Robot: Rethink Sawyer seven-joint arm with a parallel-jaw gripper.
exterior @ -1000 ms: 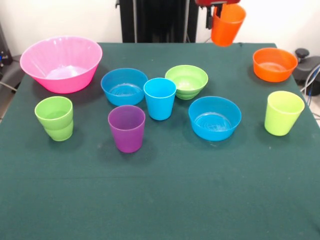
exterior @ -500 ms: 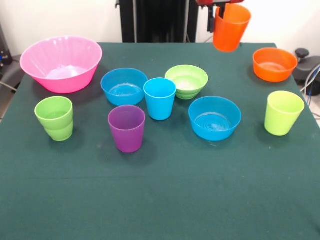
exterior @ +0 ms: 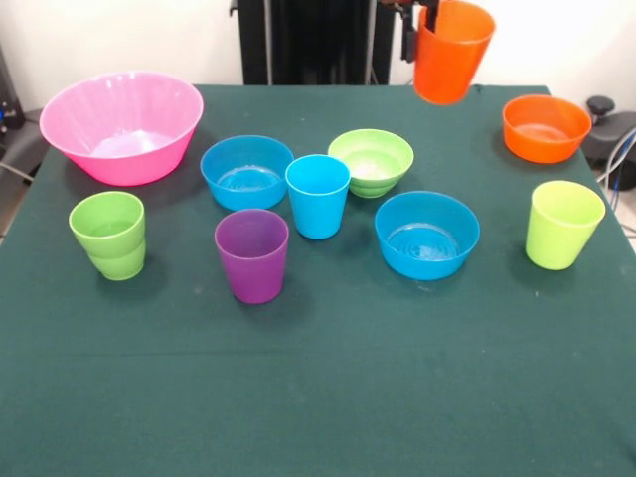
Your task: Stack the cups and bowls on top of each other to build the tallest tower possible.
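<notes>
Five cups, five bowls. At the top right the gripper [exterior: 425,14] holds the orange cup [exterior: 452,52] by its rim, clear above the table [exterior: 328,378] — four cups and all five bowls stand unstacked below.

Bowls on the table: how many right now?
5: pink bowl back left, blue bowl beside it, green bowl centre, second blue bowl nearer, orange bowl back right.

I see an orange cup [exterior: 452,52], an orange bowl [exterior: 546,127], a pink bowl [exterior: 121,124], two blue bowls [exterior: 246,171] [exterior: 427,234], a ridged green bowl [exterior: 372,161], purple [exterior: 252,254], light blue [exterior: 318,195], green [exterior: 109,235] and yellow-green [exterior: 563,224] cups, on a dark green table [exterior: 328,388].
</notes>
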